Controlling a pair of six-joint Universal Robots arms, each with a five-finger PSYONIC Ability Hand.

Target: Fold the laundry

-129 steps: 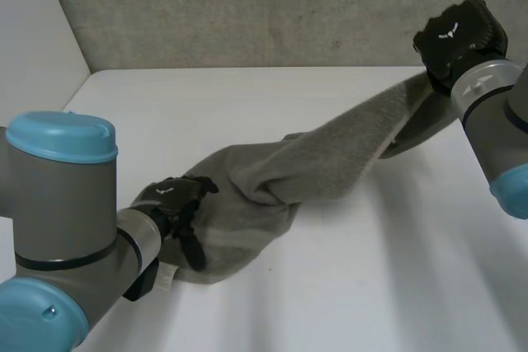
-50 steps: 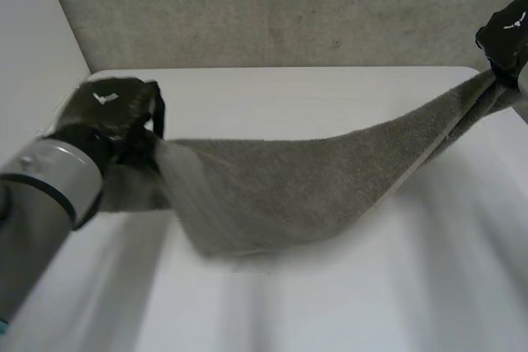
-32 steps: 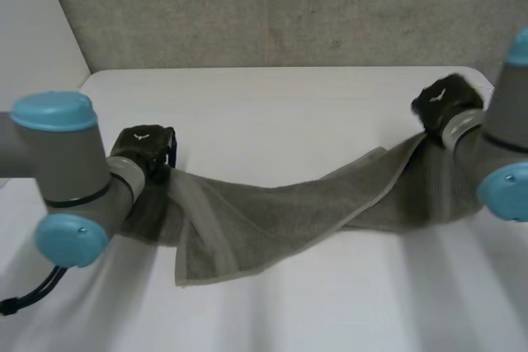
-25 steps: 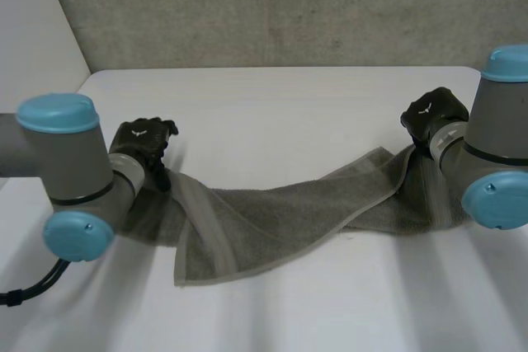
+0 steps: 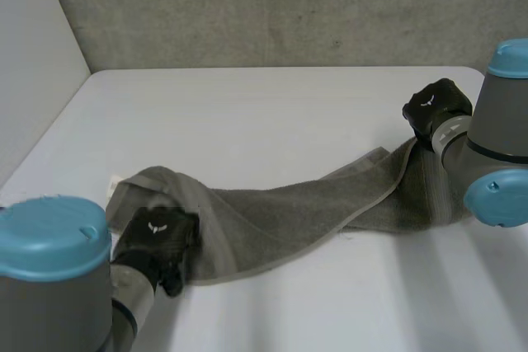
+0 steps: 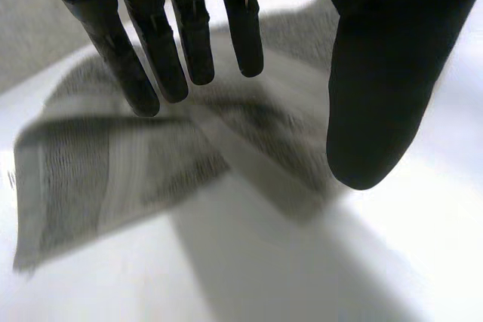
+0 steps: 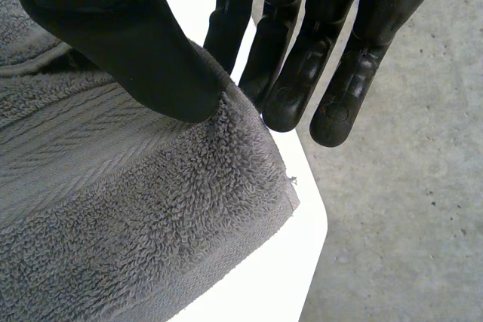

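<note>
A grey towel point(image 5: 289, 212) lies in a long rumpled band across the white table point(image 5: 272, 113). My left hand point(image 5: 157, 238) hovers over its near left end, fingers point(image 6: 155, 50) straight and apart from the thumb, holding nothing; the towel point(image 6: 83, 179) lies flat below them. My right hand point(image 5: 437, 109) is at the towel's far right end. There its thumb point(image 7: 128, 43) presses a corner of the towel point(image 7: 113, 224) against the fingers behind the edge.
A small white tag point(image 5: 115, 179) sticks out at the towel's left end. A grey concrete wall point(image 5: 272, 6) backs the table. The table's far edge lies beyond my right hand, with the grey concrete behind it.
My left hand has let go of the towel's left end and pulled back toward the near edge. That end now lies on the table. My right hand has moved down toward the table.
</note>
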